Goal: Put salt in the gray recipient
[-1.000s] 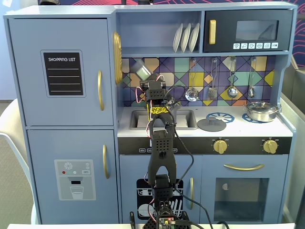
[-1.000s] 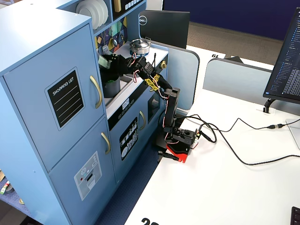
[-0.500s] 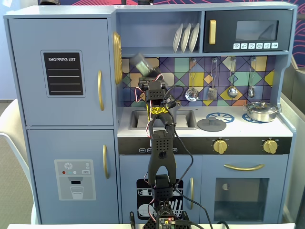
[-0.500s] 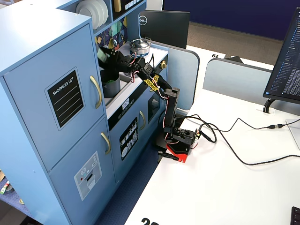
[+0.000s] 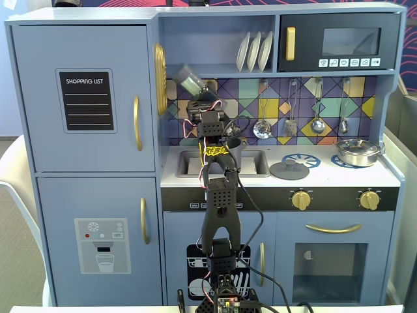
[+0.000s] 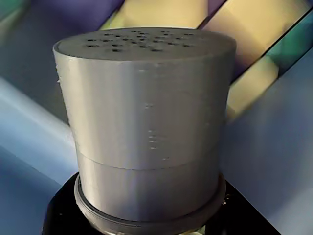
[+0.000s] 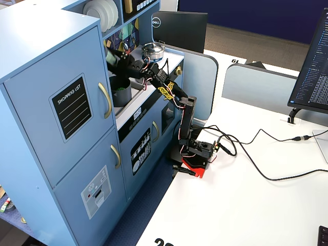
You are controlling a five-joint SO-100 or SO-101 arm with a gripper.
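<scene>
While the gripper (image 5: 199, 98) is clamped on the salt (image 5: 189, 80), the shaker is tilted up and away from the gray recipient (image 7: 120, 90), which sits in the sink below the hand. If the wrist tips it there, the cap (image 6: 144, 46) would likely pour wide of the pot's mouth, or swing into the cabinet wall just beside it.

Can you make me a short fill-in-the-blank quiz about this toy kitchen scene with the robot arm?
1. The tool holds the salt raised in front of the ____ backsplash.
2. In the wrist view, the salt's cap has small ____ in its top.
3. The gray recipient sits in the ____.
4. The shiny steel pan rests on the far ____ burner in that fixed view.

Missing words: tiled; holes; sink; right
</scene>
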